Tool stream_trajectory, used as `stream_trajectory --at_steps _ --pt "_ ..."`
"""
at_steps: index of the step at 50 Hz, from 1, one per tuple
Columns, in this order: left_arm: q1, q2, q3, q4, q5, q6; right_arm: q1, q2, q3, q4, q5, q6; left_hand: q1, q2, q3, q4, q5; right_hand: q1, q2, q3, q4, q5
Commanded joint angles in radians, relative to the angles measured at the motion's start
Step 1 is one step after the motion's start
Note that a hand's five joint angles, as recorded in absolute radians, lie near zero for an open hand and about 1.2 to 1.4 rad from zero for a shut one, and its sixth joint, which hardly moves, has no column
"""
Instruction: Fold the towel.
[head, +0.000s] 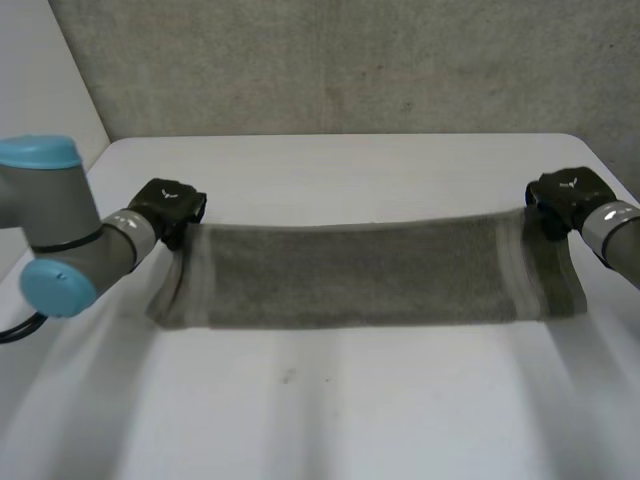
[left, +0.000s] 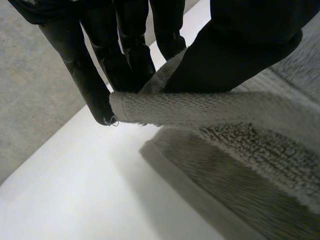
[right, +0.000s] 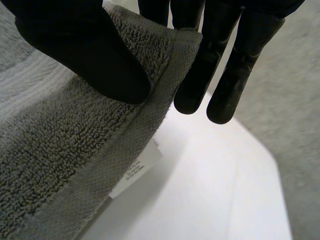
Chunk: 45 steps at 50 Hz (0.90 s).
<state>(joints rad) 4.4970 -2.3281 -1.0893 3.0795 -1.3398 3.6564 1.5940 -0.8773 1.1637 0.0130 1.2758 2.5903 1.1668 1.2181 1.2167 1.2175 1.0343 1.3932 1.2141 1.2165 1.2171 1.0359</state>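
Holding the grey terry towel (head: 360, 275) taut above the white tabletop.
Your left hand (head: 168, 207) and right hand (head: 562, 196) each pinch one towel corner.

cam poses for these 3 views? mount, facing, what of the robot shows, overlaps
Head view: between and behind the arms, looking down at the white table; arms, left hand, right hand show.
Left wrist view: on the left wrist, looking along the palm; own hand pinches a towel corner.
Right wrist view: on the right wrist, along the palm; own hand pinches another corner, white label beneath.
Shared: all see towel and table.
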Motion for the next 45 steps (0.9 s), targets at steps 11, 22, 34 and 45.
stream_trajectory --at_steps 11,22,34,45 --pt "-0.059 -0.168 0.256 -0.034 -0.07 -0.073 0.087 0.089 -0.104 -0.056 0.12 -0.004 -0.992 -1.044 -1.042 -1.043 -1.034 -1.219 -1.04 -1.042 -1.043 -1.036" --pt "-0.052 0.157 -0.091 -0.073 -0.055 -0.133 0.072 -0.224 0.213 -0.039 0.083 -0.004 -0.992 -1.044 -1.042 -1.043 -1.034 -1.219 -1.04 -1.042 -1.043 -1.036" --pt "-0.048 0.374 -0.486 0.071 -0.053 -0.136 -0.058 -0.301 0.445 -0.054 -0.026 -0.007 -0.992 -1.044 -1.042 -1.043 -1.034 -0.959 -0.78 -0.782 -0.783 -0.776" --pt "-0.062 0.415 -0.621 0.186 -0.056 -0.142 -0.108 -0.224 0.548 -0.176 -0.079 -0.073 -0.992 -1.044 -1.042 -1.043 -1.034 -0.721 -0.542 -0.544 -0.545 -0.538"
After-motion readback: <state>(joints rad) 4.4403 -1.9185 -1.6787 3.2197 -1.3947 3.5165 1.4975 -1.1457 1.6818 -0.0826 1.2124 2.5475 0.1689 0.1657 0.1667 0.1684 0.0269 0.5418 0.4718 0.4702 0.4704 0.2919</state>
